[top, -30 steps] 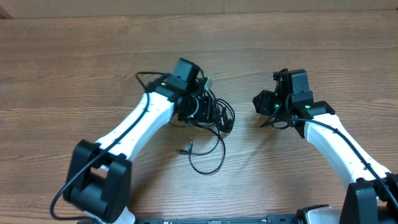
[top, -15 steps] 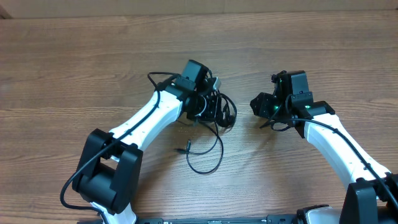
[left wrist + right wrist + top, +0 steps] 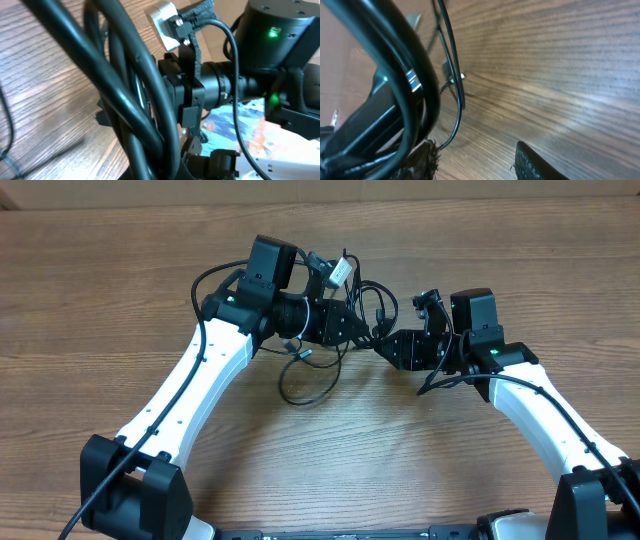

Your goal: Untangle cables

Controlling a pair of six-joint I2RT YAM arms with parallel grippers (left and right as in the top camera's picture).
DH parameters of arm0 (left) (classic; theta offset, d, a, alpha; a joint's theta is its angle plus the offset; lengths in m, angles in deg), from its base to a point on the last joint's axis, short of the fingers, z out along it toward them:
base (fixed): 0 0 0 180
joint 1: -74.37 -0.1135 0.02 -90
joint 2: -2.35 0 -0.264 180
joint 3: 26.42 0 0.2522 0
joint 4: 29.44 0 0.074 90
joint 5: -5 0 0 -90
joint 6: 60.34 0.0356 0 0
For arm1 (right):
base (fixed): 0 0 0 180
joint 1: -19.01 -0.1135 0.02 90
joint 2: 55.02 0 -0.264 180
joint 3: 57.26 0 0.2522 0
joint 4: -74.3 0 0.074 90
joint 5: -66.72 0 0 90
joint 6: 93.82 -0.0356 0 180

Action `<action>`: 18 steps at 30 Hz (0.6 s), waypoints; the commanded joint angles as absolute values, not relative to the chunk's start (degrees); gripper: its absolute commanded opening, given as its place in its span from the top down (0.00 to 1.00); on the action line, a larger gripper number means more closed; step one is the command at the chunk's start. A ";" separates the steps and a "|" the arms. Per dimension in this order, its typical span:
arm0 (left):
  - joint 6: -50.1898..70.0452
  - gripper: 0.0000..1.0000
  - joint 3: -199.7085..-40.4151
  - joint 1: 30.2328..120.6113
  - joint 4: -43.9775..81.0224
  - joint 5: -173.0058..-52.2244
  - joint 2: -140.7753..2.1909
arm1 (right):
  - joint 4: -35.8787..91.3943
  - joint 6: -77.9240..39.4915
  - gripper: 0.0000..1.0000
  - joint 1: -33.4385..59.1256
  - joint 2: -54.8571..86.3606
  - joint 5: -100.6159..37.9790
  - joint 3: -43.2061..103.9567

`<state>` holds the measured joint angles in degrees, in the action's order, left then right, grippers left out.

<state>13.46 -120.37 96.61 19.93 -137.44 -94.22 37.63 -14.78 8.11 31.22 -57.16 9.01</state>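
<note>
From where I stand, the job looks barely begun. The left gripper (image 3: 345, 328) has its jaws closed tight on the cables (image 3: 365, 305) and holds the clump up off the wooden surface (image 3: 470, 240), near the middle and a little toward the far edge. The cords are not separated at all. They are a dark knot of overlapping loops around the jaws, with the gripper's pale wrist camera (image 3: 338, 272) sticking up on the far side. One long slack loop (image 3: 300, 392) droops back down toward the wood, and a small plug (image 3: 298, 350) dangles just below the wrist.

The right gripper (image 3: 402, 348) sits just beside the clump on its own side. In the right wrist view its fingers (image 3: 535, 162) stand apart with bare wood between them, and thick strands run past the other finger without being pinched. I'd call those jaws open and empty. From overhead I can't tell whether they are touching the cords or just short of them.

By my judgement, only the pick-up is done. What's left is nearly everything: the right jaws need to take hold of one strand or plug, the two arms need to draw apart so the loops slide free, and each cord has to end up lying on its own.
</note>
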 commanded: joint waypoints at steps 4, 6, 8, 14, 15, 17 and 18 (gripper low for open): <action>18.35 0.96 -121.35 96.79 25.37 -128.57 -93.39 | 39.37 -17.29 0.52 8.16 31.26 -59.74 10.15; 18.38 0.96 -121.35 96.79 28.06 -120.16 -93.41 | 38.92 -17.29 0.52 8.16 31.26 -58.19 10.15; 19.10 0.96 -121.35 96.79 30.03 -117.12 -93.41 | 38.13 -17.31 0.52 8.16 31.26 -55.61 10.15; 20.56 0.96 -121.35 96.90 30.84 -120.05 -93.41 | 38.54 -17.29 0.45 8.13 31.26 -57.95 10.15; 20.76 0.96 -121.35 96.90 30.82 -121.14 -93.41 | 38.89 -17.27 0.44 8.13 31.26 -59.18 10.15; 20.95 0.96 -121.35 96.90 30.75 -124.18 -93.41 | 39.88 -17.27 0.43 8.13 31.26 -61.56 10.15; 20.95 0.96 -121.35 96.90 30.71 -125.40 -93.41 | 40.45 -17.27 0.43 8.13 31.26 -62.52 10.15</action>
